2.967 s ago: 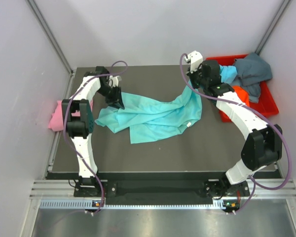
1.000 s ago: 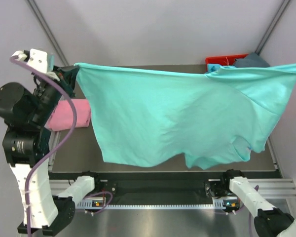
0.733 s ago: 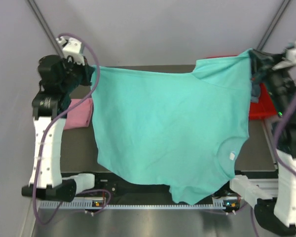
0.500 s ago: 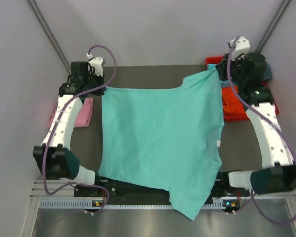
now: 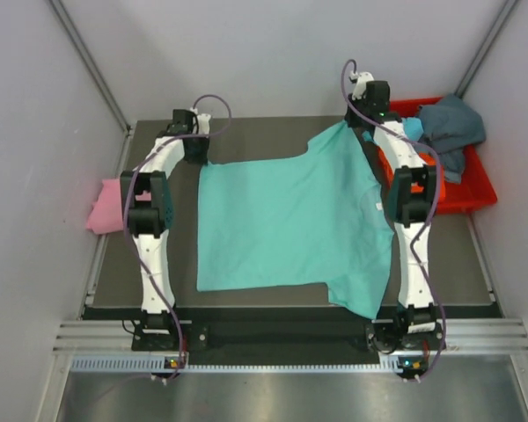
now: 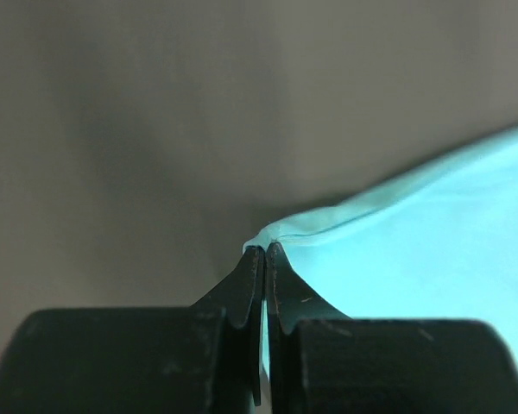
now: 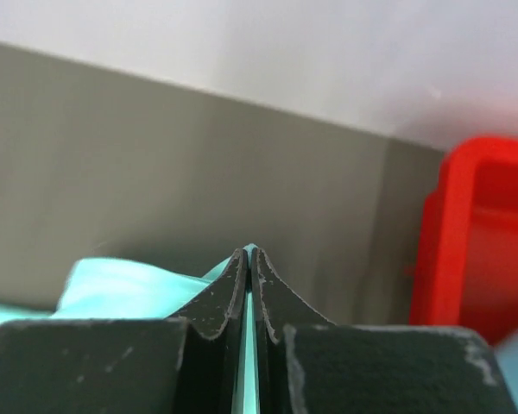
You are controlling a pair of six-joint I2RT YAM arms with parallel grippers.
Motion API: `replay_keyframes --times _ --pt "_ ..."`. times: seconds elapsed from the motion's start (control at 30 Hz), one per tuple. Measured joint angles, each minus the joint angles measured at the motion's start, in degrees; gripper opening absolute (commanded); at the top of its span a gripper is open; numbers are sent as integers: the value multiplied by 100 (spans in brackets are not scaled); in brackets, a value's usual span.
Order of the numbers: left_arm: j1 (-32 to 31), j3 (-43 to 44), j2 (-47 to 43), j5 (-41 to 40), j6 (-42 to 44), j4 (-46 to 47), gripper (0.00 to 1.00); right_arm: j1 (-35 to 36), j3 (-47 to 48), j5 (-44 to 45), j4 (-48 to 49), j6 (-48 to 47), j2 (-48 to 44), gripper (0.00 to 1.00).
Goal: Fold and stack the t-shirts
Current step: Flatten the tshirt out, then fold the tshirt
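Note:
The teal t-shirt [image 5: 290,220] lies spread flat on the dark table [image 5: 264,132], one sleeve reaching the near edge at the right. My left gripper [image 5: 198,155] is shut on its far left corner; in the left wrist view the cloth [image 6: 414,250] runs out from between the closed tips of the left gripper [image 6: 265,250]. My right gripper [image 5: 361,123] is shut on the far right corner, and a sliver of teal [image 7: 112,285] shows between the tips of the right gripper [image 7: 249,254]. A pink t-shirt [image 5: 108,204] lies folded at the table's left edge.
A red bin [image 5: 480,189] stands at the back right, holding a dark grey-blue shirt [image 5: 453,130] and a light blue one [image 5: 412,132]. Its red wall [image 7: 483,233] shows close to the right gripper. Grey walls close in the table on three sides.
The teal shirt hung stretched in the air between both raised arms; both arms have come down and reached to the far side, and the shirt now lies flat on the table.

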Motion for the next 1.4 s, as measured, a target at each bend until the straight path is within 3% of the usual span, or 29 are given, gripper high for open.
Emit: replay_keyframes --times 0.07,0.2,0.73,0.97,1.4 --pt "35 442 444 -74 -15 48 0 0 610 131 44 -44 592 0" --pt "118 1029 946 -190 -120 116 0 9 741 382 120 -118 1005 0" --pt "157 1475 1025 -588 -319 813 0 26 516 870 1305 24 957 0" --pt "160 881 487 -492 -332 691 0 33 -1329 756 1298 24 -404 0" --pt "164 -1207 -2031 4 -439 503 0 33 -3482 387 1224 76 -3362 0"
